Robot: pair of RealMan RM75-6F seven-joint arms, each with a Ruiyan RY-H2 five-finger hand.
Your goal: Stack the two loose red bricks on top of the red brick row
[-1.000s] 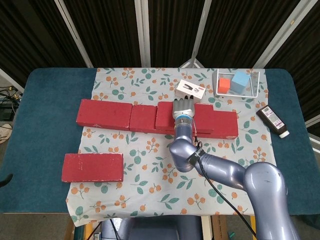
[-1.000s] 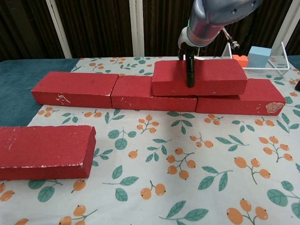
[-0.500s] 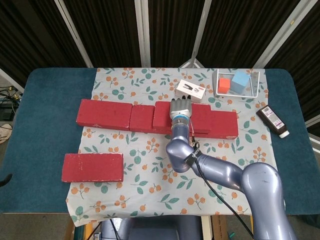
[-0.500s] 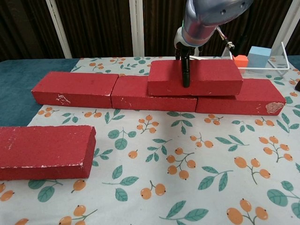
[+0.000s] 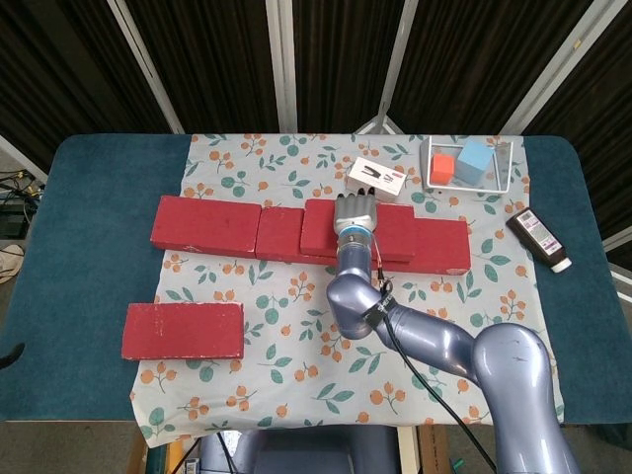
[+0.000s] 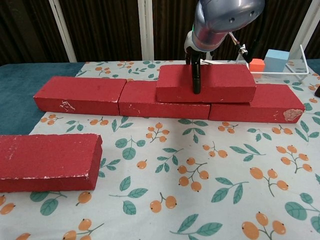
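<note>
Resting on top of the red brick row, the stacked brick straddles the seam between two row bricks, so that its weight is shared by both, as in a running bond. The right hand is clamped on this brick: its fingers lie flat over the top face in the head view, and a dark thumb runs down the near face in the chest view, pinching the brick front to back. This grip suggests that the brick's position along the row is being adjusted before it is let go. The brick looks level and seated on the row, so the first of the two placements is judged nearly complete.

The second loose brick lies flat on the patterned cloth, well apart from the row and toward the robot's left, untouched. Of the left hand, only a dark fingertip appears, at the left edge of the head view. Beyond the row, on the bench, stand a small card box, a wire basket holding an orange block and a blue block, and a dark bottle lying at the right edge.
</note>
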